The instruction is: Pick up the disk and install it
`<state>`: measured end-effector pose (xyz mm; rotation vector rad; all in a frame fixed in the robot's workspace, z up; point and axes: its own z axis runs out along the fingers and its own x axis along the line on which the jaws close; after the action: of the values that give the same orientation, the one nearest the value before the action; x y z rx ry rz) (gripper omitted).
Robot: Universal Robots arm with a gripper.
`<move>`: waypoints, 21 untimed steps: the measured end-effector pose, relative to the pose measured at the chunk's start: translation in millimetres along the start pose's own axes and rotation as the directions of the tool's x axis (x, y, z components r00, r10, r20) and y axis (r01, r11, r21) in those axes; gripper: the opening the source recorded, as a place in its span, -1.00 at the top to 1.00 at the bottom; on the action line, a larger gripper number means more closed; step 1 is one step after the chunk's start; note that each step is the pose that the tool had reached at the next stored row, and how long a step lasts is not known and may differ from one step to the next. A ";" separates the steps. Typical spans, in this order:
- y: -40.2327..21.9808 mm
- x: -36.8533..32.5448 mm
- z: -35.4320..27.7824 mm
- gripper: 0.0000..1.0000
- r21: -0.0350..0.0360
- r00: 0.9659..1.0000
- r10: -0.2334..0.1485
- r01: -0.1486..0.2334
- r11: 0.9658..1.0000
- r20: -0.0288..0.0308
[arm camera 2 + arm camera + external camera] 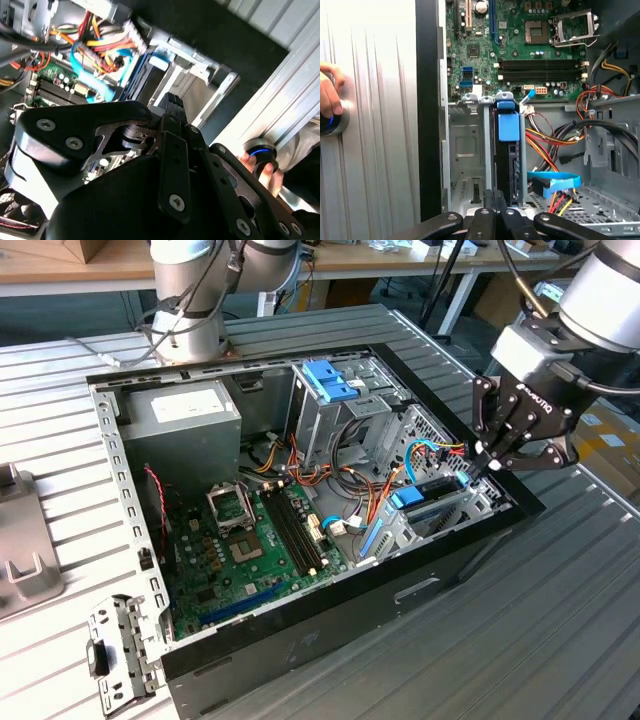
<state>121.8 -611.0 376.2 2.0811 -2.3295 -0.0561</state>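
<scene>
An open desktop computer case [300, 635] lies on its side on a slatted metal table [560, 620], with its green motherboard [250, 540] exposed. In the exterior view, the black gripper [492, 466] hangs at the case's edge on the exterior view's right, its fingers drawn together with nothing between them.

The disk [432, 492] already sits edge-up in a slot of the metal drive bay [455, 510] just inside that edge, directly below the fingertips. Its light blue carrier rail and end tab stand out against the grey metal. In the first wrist view, the disk [507, 150] shows as a dark slab topped by a blue tab, standing in the bay [467, 150] between metal dividers, with the closed gripper [495, 200] just above its near end. Whether the fingertips touch the disk cannot be told.

As a judgement, the pick-up is done and the disk is placed in its slot — what may be left is only to press it fully home, and the pictures do not show whether it is latched.

A person's hand [329, 95] rests on a round button [332, 120] on the table beside the case. A separate blue plastic bracket [328, 380] sits atop the taller drive cage further inside — apart from the work.
</scene>
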 end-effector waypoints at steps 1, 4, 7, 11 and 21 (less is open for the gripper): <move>-4.3 -0.3 0.5 0.77 -0.002 1.000 0.000 0.000 1.000 0.000; -17.5 -1.2 2.5 0.77 -0.010 1.000 0.000 0.000 1.000 -0.001; -33.1 -2.5 4.4 0.77 -0.019 1.000 0.000 0.000 1.000 -0.002; -33.3 -2.5 4.4 0.77 -0.019 1.000 0.000 0.000 1.000 -0.002; -33.4 -2.5 4.4 0.77 -0.019 1.000 0.000 0.000 1.000 -0.002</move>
<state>155.0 -612.2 370.6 2.0711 -2.3190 -0.0756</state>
